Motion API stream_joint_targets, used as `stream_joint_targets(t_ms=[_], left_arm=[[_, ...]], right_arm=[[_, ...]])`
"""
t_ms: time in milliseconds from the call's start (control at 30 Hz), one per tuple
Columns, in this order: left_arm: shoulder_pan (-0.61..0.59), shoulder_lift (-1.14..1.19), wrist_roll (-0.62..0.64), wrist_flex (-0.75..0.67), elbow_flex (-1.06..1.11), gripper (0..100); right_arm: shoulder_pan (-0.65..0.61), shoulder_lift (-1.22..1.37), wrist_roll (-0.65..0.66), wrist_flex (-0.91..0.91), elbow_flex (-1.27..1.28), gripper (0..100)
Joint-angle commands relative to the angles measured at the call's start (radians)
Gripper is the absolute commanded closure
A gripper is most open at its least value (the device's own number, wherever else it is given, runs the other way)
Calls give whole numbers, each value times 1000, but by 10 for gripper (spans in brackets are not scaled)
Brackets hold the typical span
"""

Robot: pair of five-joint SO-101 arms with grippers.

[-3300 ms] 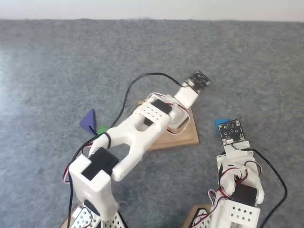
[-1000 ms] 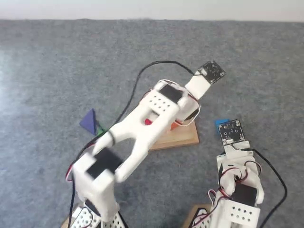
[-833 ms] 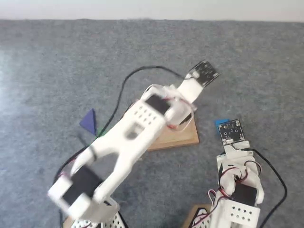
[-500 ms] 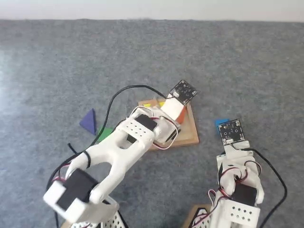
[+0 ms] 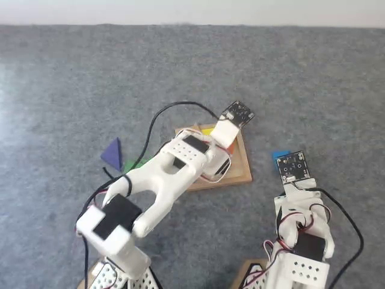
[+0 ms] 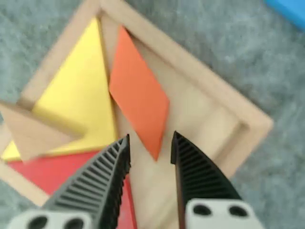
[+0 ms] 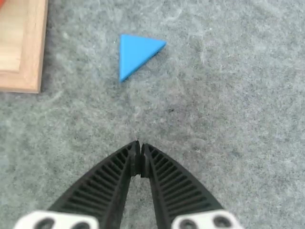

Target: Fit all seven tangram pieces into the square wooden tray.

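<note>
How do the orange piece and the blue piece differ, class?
The orange piece is a parallelogram; the blue piece is a triangle. Orange lies inside the tray, beside the yellow piece; blue lies on the carpet, outside it. Both lie flat.

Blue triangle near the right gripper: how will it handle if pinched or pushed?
The blue triangle looks rigid and thin, so probably no flex. Lying flat on the grey carpet, it shouldn't roll or tip, though the nap may drag on a push. Its low edges likely give little to pinch.
</note>
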Motion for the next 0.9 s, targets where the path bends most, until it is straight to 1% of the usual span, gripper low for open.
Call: stream_joint_targets(t_ms=[0, 167, 333, 400, 600, 700, 800, 867], left_arm=[[-2, 72, 14, 34, -166, 863], [-2, 155, 15, 72, -283, 863], [15, 203, 15, 68, -355, 867], [26, 222, 15, 43, -383, 883], [21, 267, 18, 28, -441, 888], [21, 238, 18, 26, -437, 888], [20, 153, 20, 25, -409, 888], [-2, 84, 23, 14, -377, 888]], right_arm=[[-10, -7, 14, -2, 18, 990], [-12, -7, 14, -4, 18, 990], [-12, -7, 14, -4, 18, 990], [-12, -7, 14, -4, 18, 990], [-13, -7, 14, -4, 18, 990], [-44, -2, 14, 1, 18, 990], [-50, -2, 14, 1, 18, 990], [-48, -2, 14, 1, 18, 990]])
